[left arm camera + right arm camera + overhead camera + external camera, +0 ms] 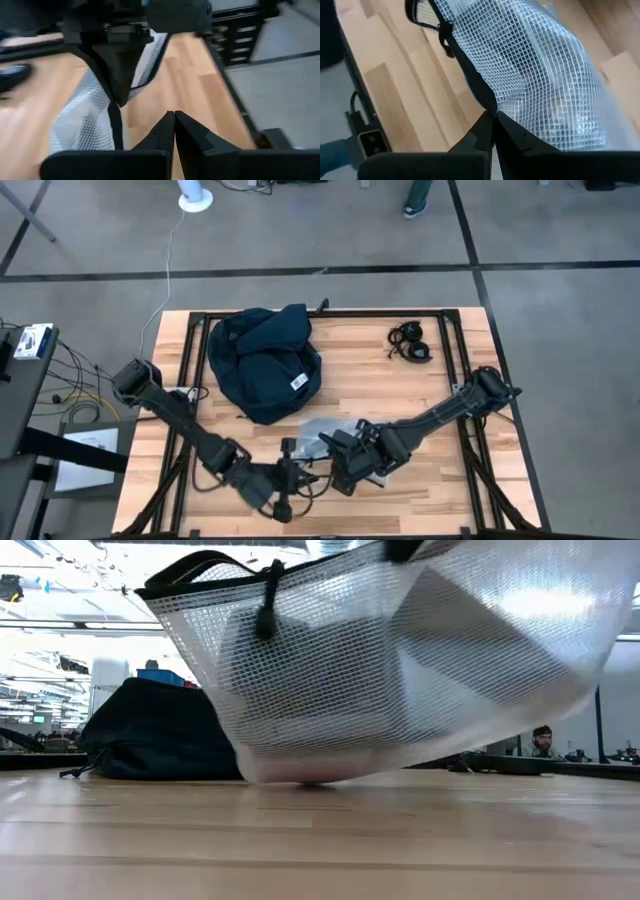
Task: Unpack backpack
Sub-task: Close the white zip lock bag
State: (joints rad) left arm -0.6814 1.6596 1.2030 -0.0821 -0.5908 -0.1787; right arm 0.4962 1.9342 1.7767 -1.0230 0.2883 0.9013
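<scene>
The left claw (283,502) sat pinched together, holding nothing, raised over the front of the surface (420,395). Behind it the backpack (265,362) lay slumped at the rear left. The right claw (343,477) gripped the mesh pouch (535,85) by its zipper edge.

Dark navy backpack (264,363) with small white label; clear pouch (540,80) gridded in white mesh, black zipper edging; pale striped wood table (440,390); black headphones (410,343).
</scene>
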